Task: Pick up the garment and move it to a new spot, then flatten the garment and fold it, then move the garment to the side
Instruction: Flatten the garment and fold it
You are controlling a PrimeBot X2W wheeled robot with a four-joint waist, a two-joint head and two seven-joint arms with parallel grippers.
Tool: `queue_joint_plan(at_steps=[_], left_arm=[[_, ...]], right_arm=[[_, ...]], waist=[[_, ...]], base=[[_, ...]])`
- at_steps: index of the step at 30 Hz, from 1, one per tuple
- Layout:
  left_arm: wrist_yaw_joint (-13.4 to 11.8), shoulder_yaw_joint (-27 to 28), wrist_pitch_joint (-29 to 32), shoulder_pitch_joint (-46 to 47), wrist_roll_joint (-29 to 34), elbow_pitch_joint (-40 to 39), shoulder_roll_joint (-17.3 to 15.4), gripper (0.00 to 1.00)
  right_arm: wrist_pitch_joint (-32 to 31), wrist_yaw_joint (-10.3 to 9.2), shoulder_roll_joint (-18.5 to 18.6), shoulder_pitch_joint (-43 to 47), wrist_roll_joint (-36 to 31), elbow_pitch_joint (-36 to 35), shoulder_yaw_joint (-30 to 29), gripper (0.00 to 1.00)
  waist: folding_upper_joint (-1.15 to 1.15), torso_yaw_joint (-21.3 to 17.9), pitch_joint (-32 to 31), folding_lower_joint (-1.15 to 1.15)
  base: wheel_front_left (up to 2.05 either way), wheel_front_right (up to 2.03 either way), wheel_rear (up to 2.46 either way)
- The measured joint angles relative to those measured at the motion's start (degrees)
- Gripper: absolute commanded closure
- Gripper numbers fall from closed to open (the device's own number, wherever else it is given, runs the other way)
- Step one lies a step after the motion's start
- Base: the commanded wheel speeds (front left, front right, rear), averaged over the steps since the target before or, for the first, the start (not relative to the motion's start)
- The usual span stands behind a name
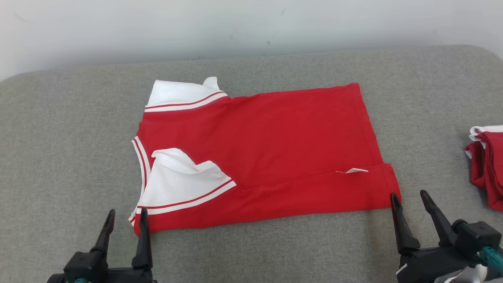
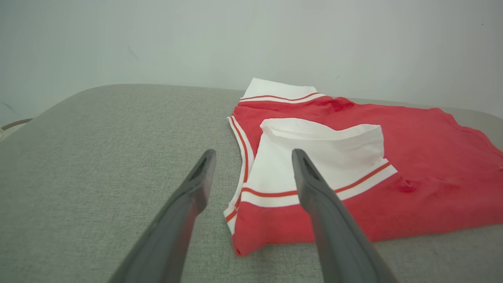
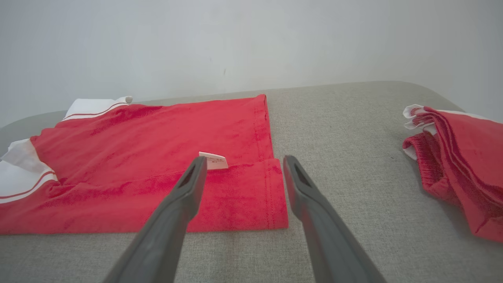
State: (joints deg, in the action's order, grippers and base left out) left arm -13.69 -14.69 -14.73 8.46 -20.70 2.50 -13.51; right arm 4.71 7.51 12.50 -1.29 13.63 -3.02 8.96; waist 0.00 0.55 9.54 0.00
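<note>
Head view gives me the garment (image 1: 267, 153), a red shirt with white sleeves, lying flat in the middle of the grey padded surface (image 1: 59, 137). Its sleeve end points to my robot's left and its hem to the right. The near long edge is folded over onto the body, and a small white label (image 1: 355, 170) sticks out from that fold close to the hem. The near sleeve (image 1: 180, 182) lies folded in on top of the red cloth, with a red stripe along its seam. The far sleeve (image 1: 177, 94) lies at the back left corner.

My left gripper (image 1: 127, 212) stands at the garment's near left corner, jaws spread and holding nothing. In the left wrist view one finger (image 2: 312, 188) crosses in front of the white sleeve while the other is over bare grey fabric, so the corner sits between them. I cannot tell whether the tips touch the cloth.

My right gripper (image 1: 408, 194) stands at the near right corner, also spread wide and empty. In the right wrist view the hem's corner falls between the two fingers, with the label just beside the left one.

Well apart, at the right edge of the surface, a pile of red and white cloth (image 1: 487, 165) lies in a heap. A pale wall (image 1: 251, 27) rises behind.
</note>
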Motion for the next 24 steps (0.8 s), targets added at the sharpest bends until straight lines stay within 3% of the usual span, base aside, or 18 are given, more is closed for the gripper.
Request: queue_joint_plan(at_steps=[7,24], left_arm=[[1.5,-1.6,1.1,1.7,-1.0,4.2,1.3,0.0],[4.2,-0.5,2.4,7.2,-6.8,15.0,4.0,0.0]], right_arm=[[-2.2,0.0,1.4,-1.9,1.6,4.7,0.5,0.0],[0.1,0.0,4.2,-12.1,6.7,20.0,5.4,0.0]], waist=[[0.0,0.1,1.8,0.0],[0.0,0.0,7.2,0.01]], base=[[0.0,0.0,0.0],[0.0,0.0,0.0]])
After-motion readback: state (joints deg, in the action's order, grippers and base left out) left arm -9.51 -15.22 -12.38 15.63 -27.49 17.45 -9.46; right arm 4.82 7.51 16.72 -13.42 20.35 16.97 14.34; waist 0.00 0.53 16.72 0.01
